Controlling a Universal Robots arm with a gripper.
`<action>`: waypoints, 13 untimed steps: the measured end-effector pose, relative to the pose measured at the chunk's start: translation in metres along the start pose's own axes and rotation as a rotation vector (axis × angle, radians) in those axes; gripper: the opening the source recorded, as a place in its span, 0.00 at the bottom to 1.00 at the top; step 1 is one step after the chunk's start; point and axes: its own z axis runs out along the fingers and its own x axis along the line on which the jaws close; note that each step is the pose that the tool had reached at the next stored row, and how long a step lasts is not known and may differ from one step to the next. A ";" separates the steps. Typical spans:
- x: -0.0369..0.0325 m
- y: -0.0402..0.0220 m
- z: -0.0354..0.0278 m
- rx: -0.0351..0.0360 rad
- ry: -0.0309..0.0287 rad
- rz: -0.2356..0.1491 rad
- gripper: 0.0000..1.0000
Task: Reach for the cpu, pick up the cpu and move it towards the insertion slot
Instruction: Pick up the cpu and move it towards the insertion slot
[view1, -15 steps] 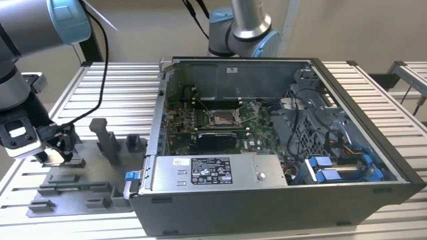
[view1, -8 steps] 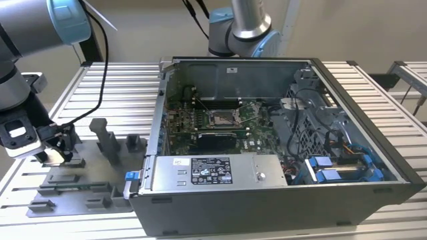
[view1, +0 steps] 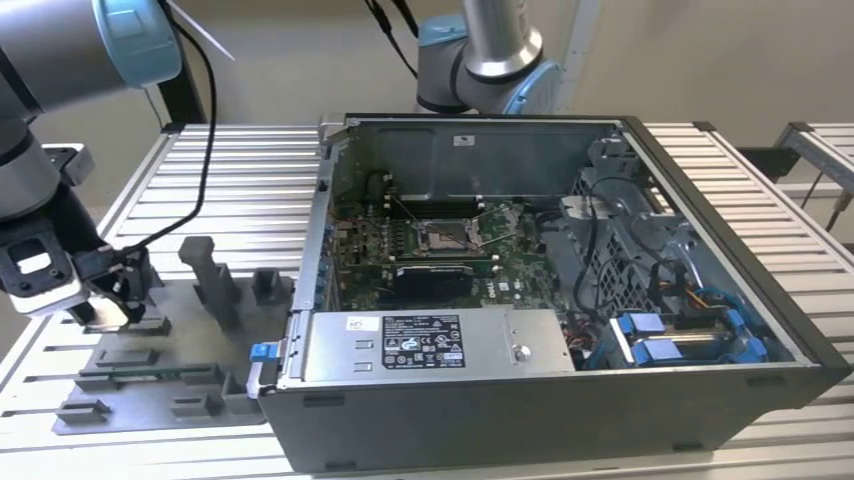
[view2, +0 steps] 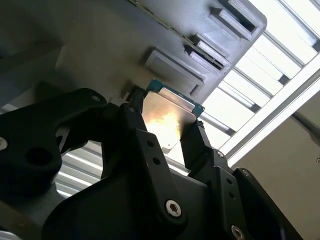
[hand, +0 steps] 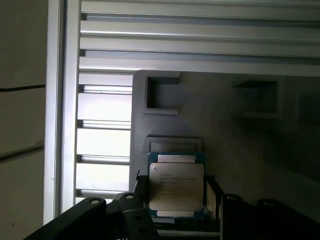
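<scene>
The cpu (hand: 176, 182) is a small flat square chip with a pale silvery face and a teal-green rim. In both wrist views it sits between my black fingers, which press on two of its opposite edges. My gripper (hand: 176, 194) (view2: 165, 126) is shut on the cpu (view2: 162, 117) just above a shallow recess of the grey fixture tray (hand: 225, 135). In the exterior view my gripper (view1: 114, 305) hangs over the tray (view1: 147, 385) at the exterior view's left. The insertion slot (view1: 445, 237), a silver-framed socket, lies on the green board inside the open computer case (view1: 694, 370).
Upright grey blocks (view1: 214, 275) stand on the tray between my gripper and the case wall. A grey power supply box (view1: 427, 345) fills the case's near side. A second arm's base (view1: 481, 55) stands behind the case. All of it rests on a slatted metal table (view1: 240, 160).
</scene>
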 end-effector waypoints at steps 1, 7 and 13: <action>0.0000 0.0001 -0.0007 -0.0002 -0.0002 0.000 0.00; -0.0001 0.0000 -0.0073 -0.0004 -0.0003 0.000 0.00; 0.0000 0.0003 -0.0144 -0.0009 -0.0003 0.000 0.00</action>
